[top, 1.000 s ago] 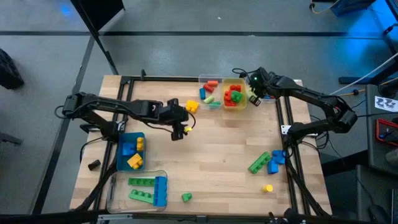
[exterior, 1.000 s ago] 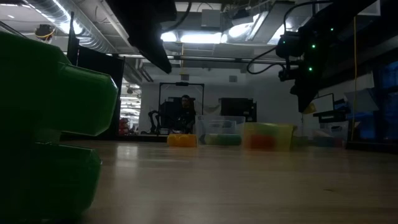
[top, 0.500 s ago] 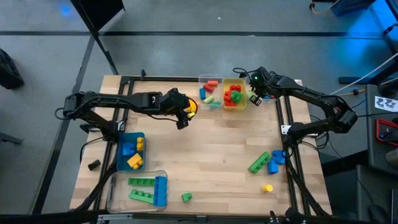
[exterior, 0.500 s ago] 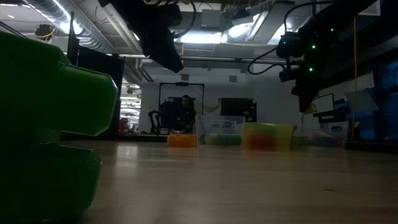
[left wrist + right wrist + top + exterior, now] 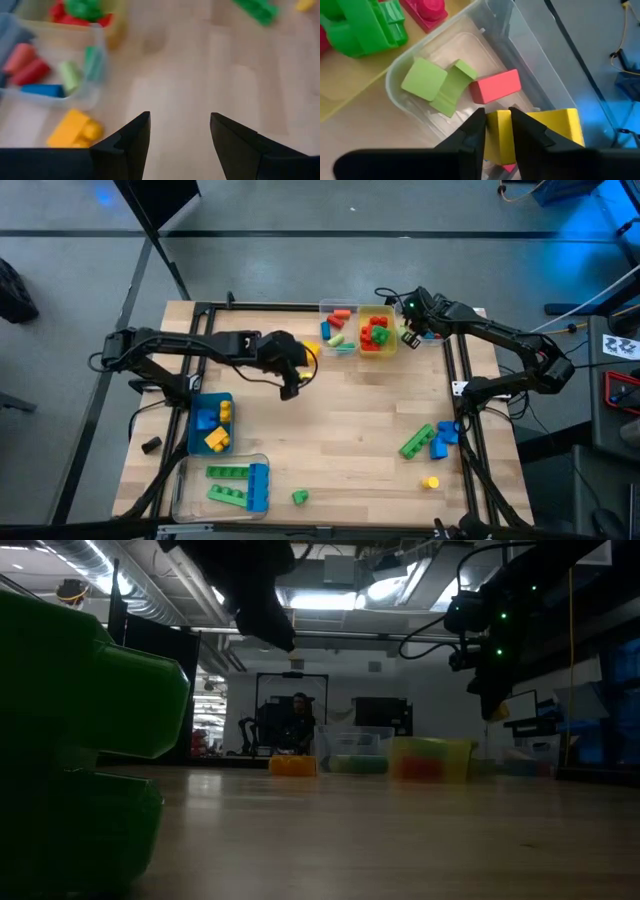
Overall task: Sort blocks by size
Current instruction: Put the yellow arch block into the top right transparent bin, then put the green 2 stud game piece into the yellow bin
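Sorting entry: a small yellow plastic block (image 5: pixel 540 127) is pinched between the right gripper (image 5: pixel 496 131) fingers above a clear plastic bin (image 5: pixel 520 40) at the upper right of the table. The left gripper (image 5: pixel 179 131), fingers spread and empty, is held over a yellow studded brick (image 5: pixel 75 130) near the upper centre. Risk judged: a release off the bin's rim could bounce the block onto the pale wooden tabletop (image 5: pixel 350 420). Dim workshop is seen behind.

Wooden table (image 5: pixel 340 430) — bins (image 5: pixel 358 330), loose blocks (image 5: pixel 428 442) on it.
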Robot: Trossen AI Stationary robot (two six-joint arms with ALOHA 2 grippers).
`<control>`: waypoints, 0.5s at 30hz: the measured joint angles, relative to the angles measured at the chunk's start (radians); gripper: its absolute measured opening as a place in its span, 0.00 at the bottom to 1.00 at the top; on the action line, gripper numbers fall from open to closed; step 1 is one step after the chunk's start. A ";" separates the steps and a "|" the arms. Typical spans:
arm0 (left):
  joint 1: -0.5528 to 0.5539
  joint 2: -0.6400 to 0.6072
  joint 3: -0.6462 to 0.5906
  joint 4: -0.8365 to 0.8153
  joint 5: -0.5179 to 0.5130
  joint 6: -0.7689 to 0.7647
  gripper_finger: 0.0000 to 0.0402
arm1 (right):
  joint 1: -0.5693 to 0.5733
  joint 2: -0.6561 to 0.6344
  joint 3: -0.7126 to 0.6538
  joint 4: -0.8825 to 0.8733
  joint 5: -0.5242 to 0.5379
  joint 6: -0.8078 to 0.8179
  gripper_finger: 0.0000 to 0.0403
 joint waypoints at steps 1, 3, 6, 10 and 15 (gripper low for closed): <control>-0.012 0.000 0.000 0.000 0.013 0.000 0.47 | 0.000 0.000 0.000 -0.001 -0.002 0.009 0.22; -0.044 0.000 0.000 0.004 0.032 0.000 0.47 | 0.000 0.000 0.000 -0.003 0.002 0.014 0.27; -0.115 0.000 0.000 0.014 0.046 0.006 0.47 | 0.000 0.000 0.000 -0.004 0.024 0.014 0.38; -0.227 0.000 0.000 0.060 0.048 0.053 0.47 | 0.000 0.000 0.000 -0.005 0.025 0.016 0.50; -0.364 0.000 0.000 0.122 0.048 0.137 0.47 | 0.000 0.000 0.000 -0.010 -0.015 0.024 0.58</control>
